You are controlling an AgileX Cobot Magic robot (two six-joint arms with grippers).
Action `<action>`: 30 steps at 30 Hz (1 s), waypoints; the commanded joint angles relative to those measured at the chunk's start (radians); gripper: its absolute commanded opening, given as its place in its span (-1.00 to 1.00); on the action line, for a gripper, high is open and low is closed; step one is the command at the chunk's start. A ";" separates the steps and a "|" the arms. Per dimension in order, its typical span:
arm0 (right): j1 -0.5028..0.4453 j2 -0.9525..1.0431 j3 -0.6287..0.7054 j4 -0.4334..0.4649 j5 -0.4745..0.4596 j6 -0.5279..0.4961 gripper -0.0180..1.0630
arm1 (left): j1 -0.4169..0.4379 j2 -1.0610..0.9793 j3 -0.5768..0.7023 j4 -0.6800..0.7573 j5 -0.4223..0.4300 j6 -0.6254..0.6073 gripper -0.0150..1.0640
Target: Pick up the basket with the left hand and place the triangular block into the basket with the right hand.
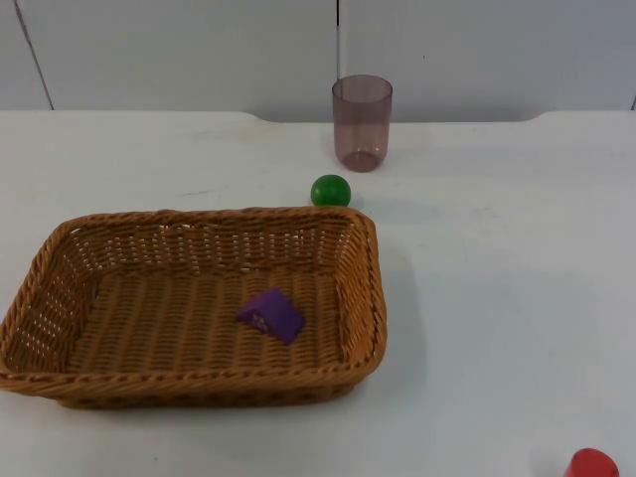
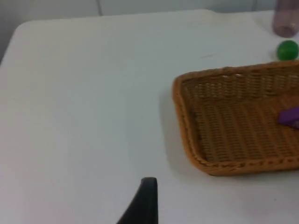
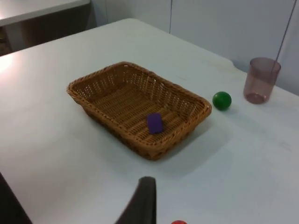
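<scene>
1. Top view:
   - Seen on the white table (image 1: 497,298): a brown wicker basket (image 1: 364,288), standing flat at the near left.
   - Inside it, lying on the woven floor a little right of centre (already within the walls): the purple triangular block (image 1: 270,315).
   - Just beyond the basket's far right corner: a green ball (image 1: 331,190), near the rim, contact not clear.
   - Farther back, close to the grey partition wall (image 1: 199,50): an upright translucent mauve cup (image 1: 362,122).
   - At the near right edge of the table: a red object (image 1: 591,464), well apart from the basket.

2. Left wrist view:
   - Left gripper (image 2: 147,200) over bare table, left of the basket (image 2: 187,121) and apart from it, holding nothing.
   - Cannot tell whether spread or pressed together.
   - Nothing between it and the basket's left rim.
   - Block (image 2: 290,115) partly visible inside; ball (image 2: 287,50) and cup (image 2: 285,21) beyond.

3. Right wrist view:
   - Right gripper (image 3: 145,200) above the near right of the table, well apart from the basket (image 3: 140,148), holding nothing.
   - State likewise not to be told.
   - Block (image 3: 154,123) on the basket floor; ball (image 3: 221,100) and cup (image 3: 261,80) past the far corner.
   - Red object (image 3: 179,222) just beside the gripper.
</scene>
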 commanded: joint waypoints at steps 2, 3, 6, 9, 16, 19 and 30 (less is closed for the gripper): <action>-0.006 -0.019 0.002 -0.004 0.043 0.008 0.55 | -0.007 -0.004 0.004 0.033 0.001 -0.050 0.66; -0.006 -0.019 0.002 -0.004 0.059 0.011 0.55 | -0.007 -0.004 0.004 0.033 0.001 -0.044 0.66; -0.003 -0.019 0.013 -0.007 0.079 0.022 0.55 | -0.007 -0.004 0.004 0.028 0.001 -0.042 0.66; -0.003 -0.019 0.019 -0.012 0.109 0.022 0.55 | -0.007 -0.004 0.004 0.023 0.001 -0.032 0.66; -0.003 -0.019 0.036 -0.079 0.140 0.113 0.55 | -0.007 -0.004 0.004 -0.004 0.001 0.008 0.66; -0.003 -0.019 0.036 -0.045 0.142 0.112 0.55 | -0.007 -0.004 0.004 -0.004 0.001 0.008 0.66; -0.003 -0.019 0.034 0.053 0.138 0.012 0.55 | -0.007 -0.004 0.004 -0.004 0.001 0.008 0.66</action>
